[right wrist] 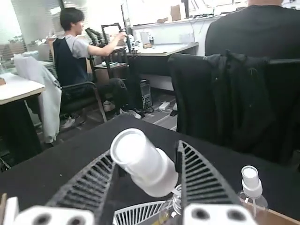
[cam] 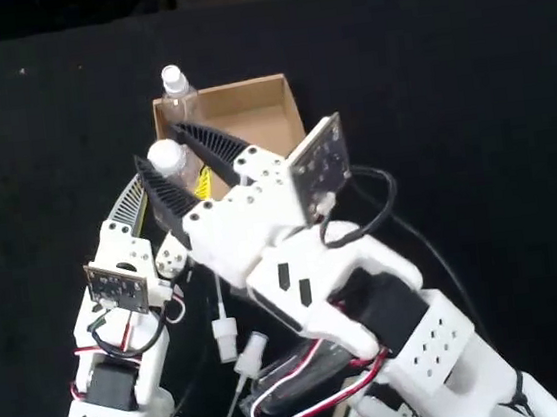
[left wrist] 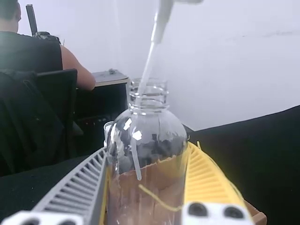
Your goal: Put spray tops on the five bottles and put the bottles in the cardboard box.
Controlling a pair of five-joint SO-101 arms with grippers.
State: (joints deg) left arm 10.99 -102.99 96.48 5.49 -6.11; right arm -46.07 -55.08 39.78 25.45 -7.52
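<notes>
Right gripper pinches a spray top at lower centre, its tube dipped into the open bottle for seating. Left gripper clamps that bottle upright by the cardboard box, upper centre.

1. A black table spreads across the high view, matte and dark out to its edges.
2. In the left wrist view, a plain white wall rises behind it.
3. A dark chair stands beyond the table, with a dark garment hanging over it.
4. A grey desk sits just beside that chair.
5. In the right wrist view, a black jacket hangs over an office chair.
6. A white desk stands farther back, with a dark computer tower on the floor beneath.
7. A white garment hangs beside a pale table.
</notes>
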